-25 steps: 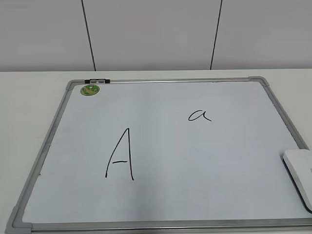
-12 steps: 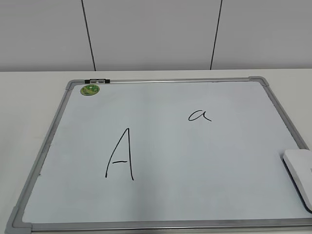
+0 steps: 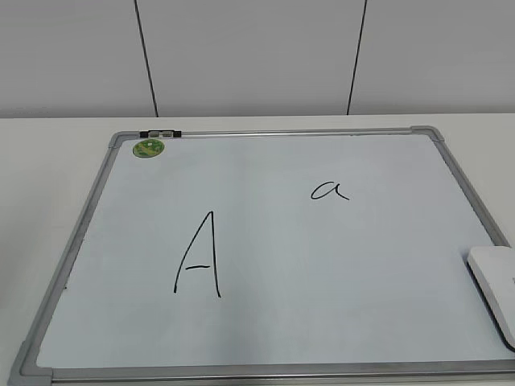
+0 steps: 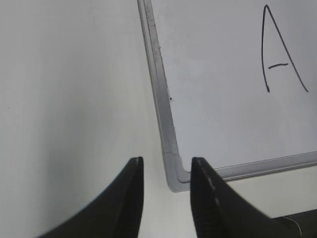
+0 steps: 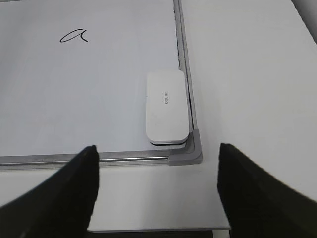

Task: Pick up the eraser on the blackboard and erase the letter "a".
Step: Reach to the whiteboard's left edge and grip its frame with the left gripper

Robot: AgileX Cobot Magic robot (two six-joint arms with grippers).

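Note:
The blackboard [image 3: 282, 322] is a white dry-erase board with a grey frame, lying flat on the table. The small cursive letter "a" [image 3: 330, 190] sits right of centre; it also shows in the right wrist view [image 5: 74, 35]. The white eraser [image 3: 496, 288] lies in the board's near right corner, also in the right wrist view [image 5: 167, 107]. My right gripper [image 5: 157, 151] is open and empty, short of that corner. My left gripper [image 4: 166, 164] is open and empty by the board's near left corner [image 4: 176, 178]. Neither gripper shows in the exterior view.
A tall capital "A" [image 3: 199, 256] is drawn left of centre. A round green sticker [image 3: 148, 148] sits at the far left corner beside a small black clip [image 3: 160, 133]. A white table [image 3: 48, 161] surrounds the board; its front edge [image 5: 158, 230] is near my right gripper.

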